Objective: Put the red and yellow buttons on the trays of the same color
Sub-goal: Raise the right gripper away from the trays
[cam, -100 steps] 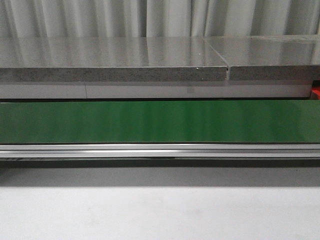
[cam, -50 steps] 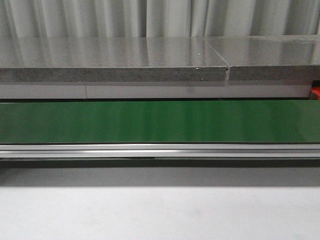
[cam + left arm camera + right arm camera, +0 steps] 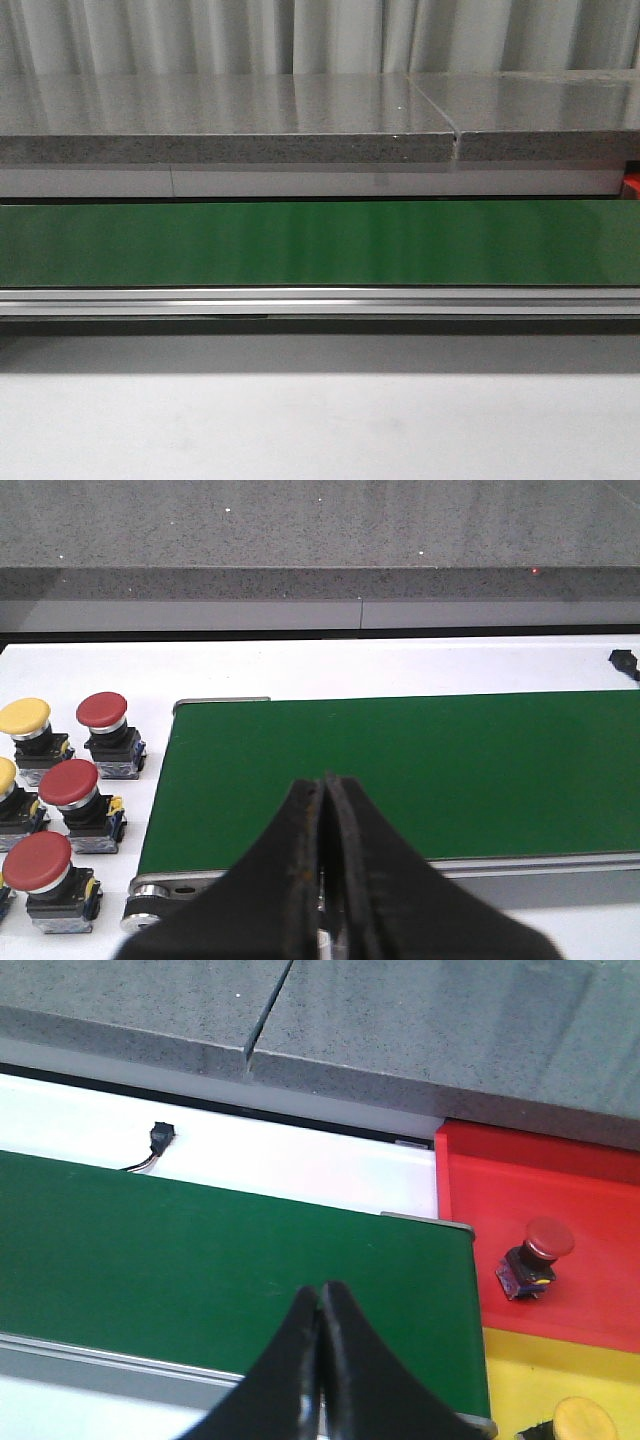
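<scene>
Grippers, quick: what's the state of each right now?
Left gripper: shut, holding nothing, over the green belt.
Right gripper: shut, holding nothing.

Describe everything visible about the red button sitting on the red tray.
The red button is a mushroom-head push switch: a domed, dull red cap on a short neck above a dark, blocky body with a small yellow mark on its side. It stands a little tilted on the red tray, toward the edge nearest the yellow tray, a short way off the green belt. Only the tray touches it. The right end effector is shut and well clear.
</scene>
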Robot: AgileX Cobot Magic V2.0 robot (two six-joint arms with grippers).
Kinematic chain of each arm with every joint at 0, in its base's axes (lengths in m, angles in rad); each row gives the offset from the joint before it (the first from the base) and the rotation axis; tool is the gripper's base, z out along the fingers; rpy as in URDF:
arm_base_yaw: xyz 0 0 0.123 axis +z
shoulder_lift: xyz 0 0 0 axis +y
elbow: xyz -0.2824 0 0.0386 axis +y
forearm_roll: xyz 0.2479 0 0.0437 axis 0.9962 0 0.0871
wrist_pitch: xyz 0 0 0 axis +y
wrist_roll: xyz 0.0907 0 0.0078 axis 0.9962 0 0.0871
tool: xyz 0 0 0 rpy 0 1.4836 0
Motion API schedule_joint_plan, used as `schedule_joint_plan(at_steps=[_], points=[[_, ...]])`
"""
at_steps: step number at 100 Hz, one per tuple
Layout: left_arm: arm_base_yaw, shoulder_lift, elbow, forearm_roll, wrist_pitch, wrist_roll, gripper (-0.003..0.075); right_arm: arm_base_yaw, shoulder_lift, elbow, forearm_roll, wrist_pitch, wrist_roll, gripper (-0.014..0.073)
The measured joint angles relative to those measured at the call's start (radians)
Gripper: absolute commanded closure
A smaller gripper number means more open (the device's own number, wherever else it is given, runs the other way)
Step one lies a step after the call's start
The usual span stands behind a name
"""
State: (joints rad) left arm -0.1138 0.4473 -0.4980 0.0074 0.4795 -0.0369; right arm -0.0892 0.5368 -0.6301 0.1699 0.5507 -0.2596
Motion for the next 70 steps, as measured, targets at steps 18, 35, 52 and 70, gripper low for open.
schedule_joint_plan(at_steps=[18,35,52,70], points=[[0.000,0.000,0.000,0.000,0.000,0.000,0.0739,0.000,0.000,0.000,0.000,0.000,0.000,0.0662],[0.000,0.000,0.000,0.000,0.000,0.000,0.0739,0.000,0.000,0.000,0.000,0.000,0.000,0.0662],[0.000,0.000,0.000,-0.002,-0.002,0.000,0.0734,0.000,0.000,0.000,0.000,0.000,0.000,0.0662],[0.000,0.000,0.000,-0.007,-0.002,0.000,0.0512,0.000,0.000,0.000,0.000,0.000,0.000,0.0662]])
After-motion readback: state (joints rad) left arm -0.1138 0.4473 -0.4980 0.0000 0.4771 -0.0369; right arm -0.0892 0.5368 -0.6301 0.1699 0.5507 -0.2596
